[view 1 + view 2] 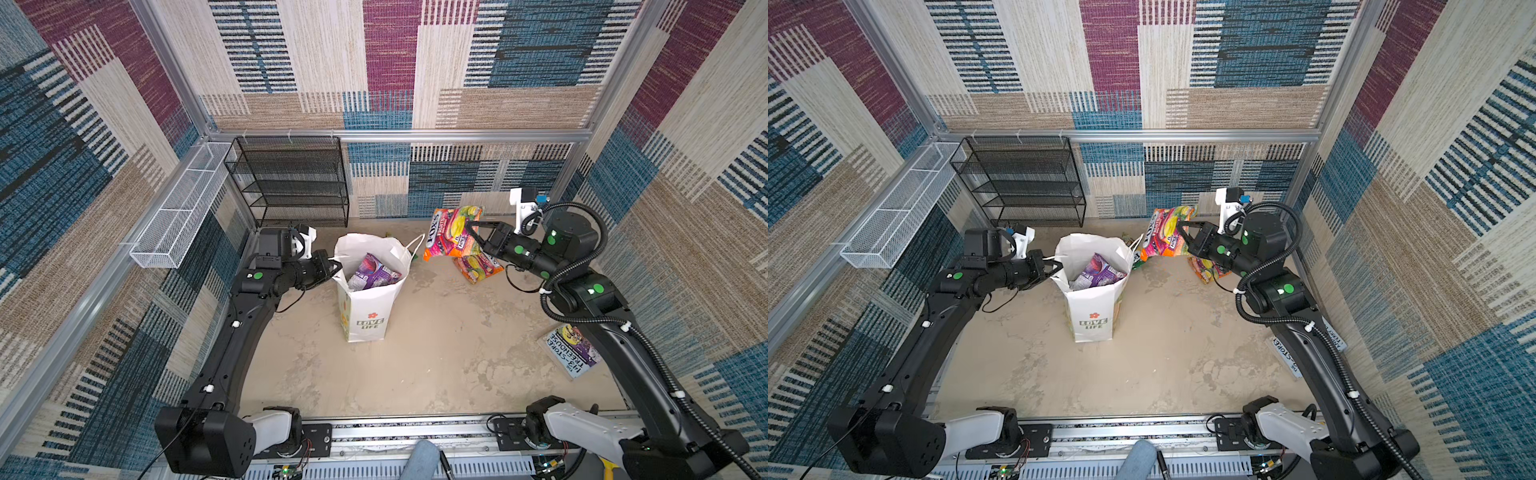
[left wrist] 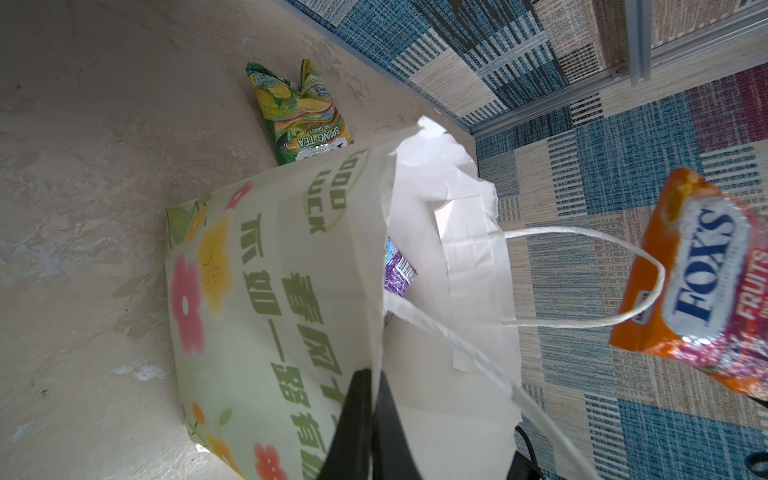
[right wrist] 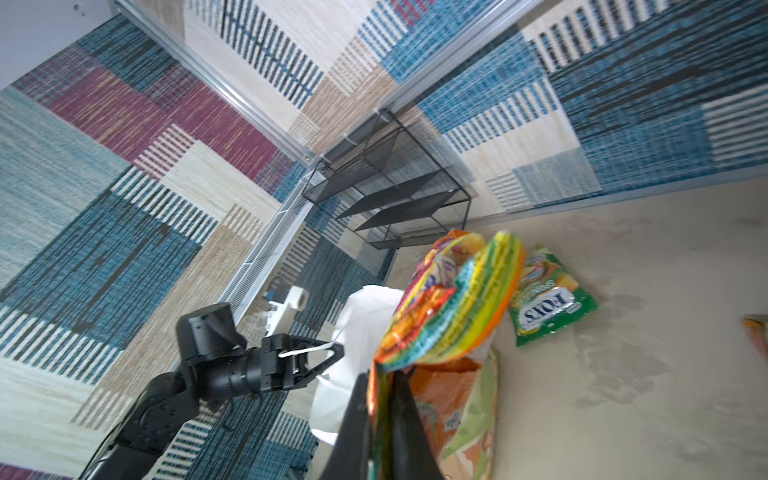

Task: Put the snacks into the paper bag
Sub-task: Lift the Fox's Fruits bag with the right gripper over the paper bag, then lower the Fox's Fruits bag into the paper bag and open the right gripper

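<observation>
Our left gripper (image 1: pixel 333 266) pinches the rim of the paper bag (image 1: pixel 370 305) mid-frame, while our right gripper (image 1: pixel 470 227) clamps an orange FOX'S packet (image 1: pixel 445 237).

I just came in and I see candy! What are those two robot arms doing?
They are packing sweets. The left tool is pinched shut on the rim of the white paper bag, keeping it steady. The right tool is shut on an orange-pink packet and holds it in the air beside the bag, not yet over the opening. A purple packet is already inside. An orange packet and a green packet lie on the table, not yet packed.
</observation>
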`<state>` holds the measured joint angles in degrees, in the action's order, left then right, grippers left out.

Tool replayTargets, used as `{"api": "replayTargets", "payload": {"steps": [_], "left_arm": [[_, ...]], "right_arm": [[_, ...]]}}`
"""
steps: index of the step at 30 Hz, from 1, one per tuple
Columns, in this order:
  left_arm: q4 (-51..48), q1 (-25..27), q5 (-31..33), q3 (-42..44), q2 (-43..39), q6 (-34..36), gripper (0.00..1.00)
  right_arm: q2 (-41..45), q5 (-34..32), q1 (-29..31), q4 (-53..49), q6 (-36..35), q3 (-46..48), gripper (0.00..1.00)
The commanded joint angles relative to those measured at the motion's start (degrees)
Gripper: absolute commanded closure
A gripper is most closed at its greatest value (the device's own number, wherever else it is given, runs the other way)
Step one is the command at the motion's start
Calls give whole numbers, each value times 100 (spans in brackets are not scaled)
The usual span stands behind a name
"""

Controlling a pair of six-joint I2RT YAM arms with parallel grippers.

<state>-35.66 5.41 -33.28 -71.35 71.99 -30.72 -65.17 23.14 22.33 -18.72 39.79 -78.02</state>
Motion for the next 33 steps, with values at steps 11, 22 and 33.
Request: {"api": "replayTargets", "payload": {"steps": [11,22,33], "left_arm": [[298,-14,-145,-12,29,-13,100],[300,-22,-156,-10,9,-22,100],[300,-40,-170,-6,19,-22,100]], "right_arm": [[-2078,-1024,1766,-269,-732,-2011,100],[-2952,-900,1907,-455,-797,-2058,100],[-3822,-632,2196,-725,-849,-2445,100]]}}
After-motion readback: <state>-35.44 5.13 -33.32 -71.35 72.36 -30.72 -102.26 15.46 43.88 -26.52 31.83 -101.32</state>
